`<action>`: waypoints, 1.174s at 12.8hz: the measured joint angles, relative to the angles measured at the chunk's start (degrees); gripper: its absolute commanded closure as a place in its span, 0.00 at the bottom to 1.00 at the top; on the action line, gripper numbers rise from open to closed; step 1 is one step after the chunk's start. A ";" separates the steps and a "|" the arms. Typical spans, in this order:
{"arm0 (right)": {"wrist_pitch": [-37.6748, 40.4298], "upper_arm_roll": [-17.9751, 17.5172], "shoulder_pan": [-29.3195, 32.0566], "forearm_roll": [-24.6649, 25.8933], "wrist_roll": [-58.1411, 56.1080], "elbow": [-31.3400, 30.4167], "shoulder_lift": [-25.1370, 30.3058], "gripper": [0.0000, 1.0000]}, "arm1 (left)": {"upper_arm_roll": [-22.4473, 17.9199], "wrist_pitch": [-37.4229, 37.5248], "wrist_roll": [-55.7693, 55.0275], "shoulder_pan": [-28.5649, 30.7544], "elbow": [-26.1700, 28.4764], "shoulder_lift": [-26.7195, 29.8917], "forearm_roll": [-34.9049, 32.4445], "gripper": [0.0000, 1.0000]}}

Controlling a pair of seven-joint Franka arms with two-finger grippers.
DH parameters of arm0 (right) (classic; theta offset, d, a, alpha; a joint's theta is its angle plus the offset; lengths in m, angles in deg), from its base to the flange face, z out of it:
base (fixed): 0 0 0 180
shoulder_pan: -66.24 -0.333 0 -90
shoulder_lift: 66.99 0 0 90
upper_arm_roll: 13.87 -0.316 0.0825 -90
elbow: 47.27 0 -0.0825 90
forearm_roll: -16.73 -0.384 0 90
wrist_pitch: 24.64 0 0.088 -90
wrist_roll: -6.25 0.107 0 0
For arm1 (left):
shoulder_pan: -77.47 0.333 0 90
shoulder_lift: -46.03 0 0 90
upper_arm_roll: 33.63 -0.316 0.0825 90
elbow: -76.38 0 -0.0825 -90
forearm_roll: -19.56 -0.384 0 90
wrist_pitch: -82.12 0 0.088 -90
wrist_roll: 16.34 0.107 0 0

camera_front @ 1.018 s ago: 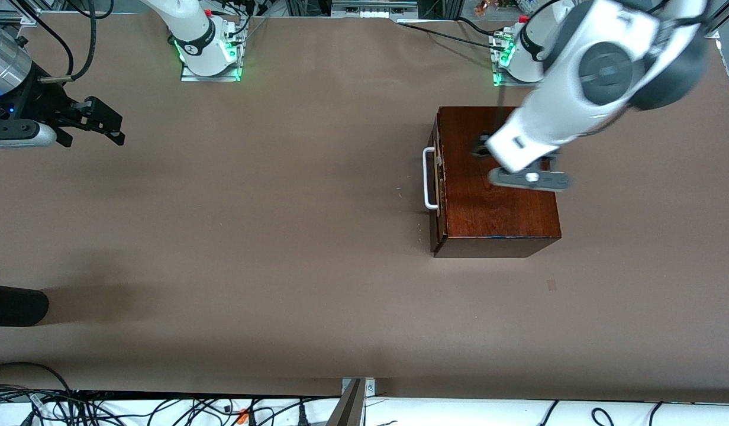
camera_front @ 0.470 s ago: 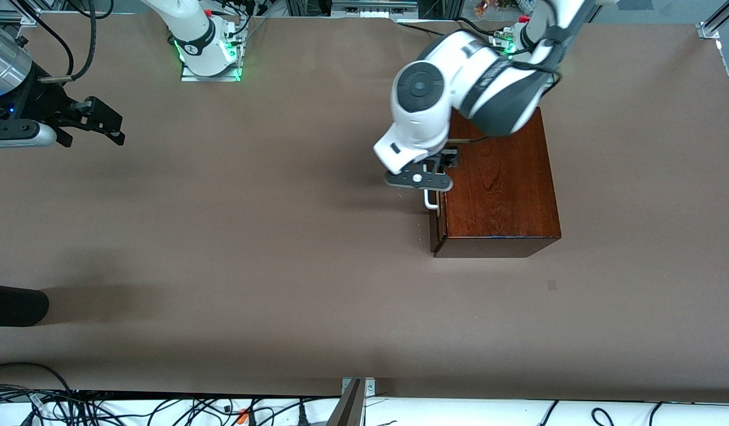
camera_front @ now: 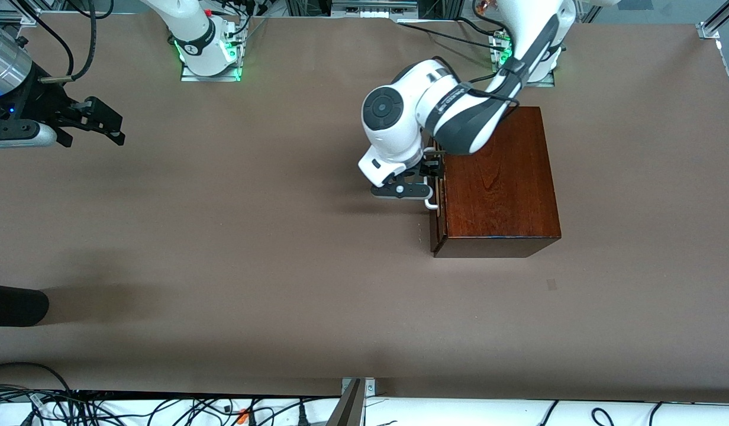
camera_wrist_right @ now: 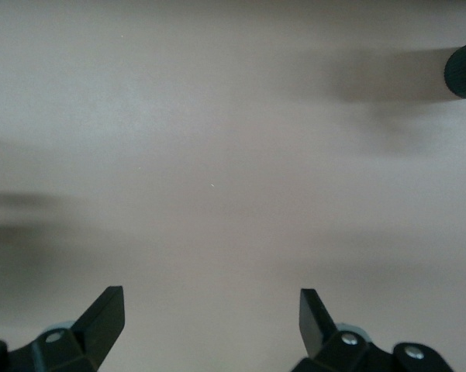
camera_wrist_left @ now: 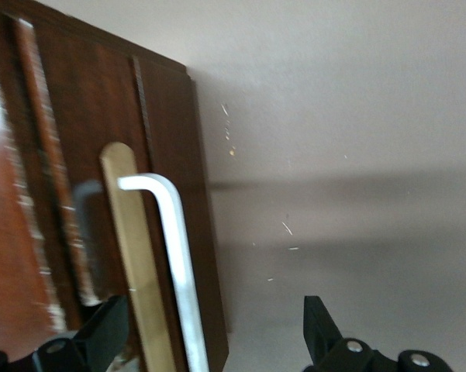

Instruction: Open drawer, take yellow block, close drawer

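The drawer [camera_front: 436,195] is sitting flush in the front face of the glossy reddish-brown wooden box [camera_front: 497,183], which is resting on the worktop [camera_front: 252,236] toward the left arm's end. Its white U-shaped bar handle [camera_front: 431,204] is projecting from the drawer front, and only its end nearer the front camera is showing past the left arm's wrist.

The left hand [camera_front: 431,168] is positioned directly in front of the drawer, at the handle. In the left wrist view, the handle [camera_wrist_left: 178,263] is running between the two fingers, with one fingertip [camera_wrist_left: 101,337] lying against the dark drawer front [camera_wrist_left: 85,155] and the other fingertip [camera_wrist_left: 319,329] standing over bare worktop [camera_wrist_left: 357,116]. The fingers are spread wide and are gripping nothing; the bar is sitting inside the gap, closer to the finger at the drawer front.

The yellow block is not visible in any view.

The right hand [camera_front: 101,121] is waiting in the air over the worktop at the right arm's end, well apart from the box. Its fingers [camera_wrist_right: 101,314] are also spread wide and are holding nothing, with bare worktop [camera_wrist_right: 217,155] showing between them.
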 measured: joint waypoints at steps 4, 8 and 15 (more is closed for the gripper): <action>0.00 0.00 0.00 0.00 0.05 0.00 -0.04 0.00 | -0.04 0.26 -4.77 -0.97 1.74 -1.09 -0.05 0.00; 0.03 0.17 0.14 0.00 0.07 -0.04 -0.40 0.00 | -0.16 0.30 -6.63 -0.97 3.34 -1.11 -0.07 0.00; 0.03 0.17 0.25 0.00 0.07 -0.04 -0.47 0.00 | 0.12 0.02 -8.22 -1.48 5.36 -1.11 -4.47 0.00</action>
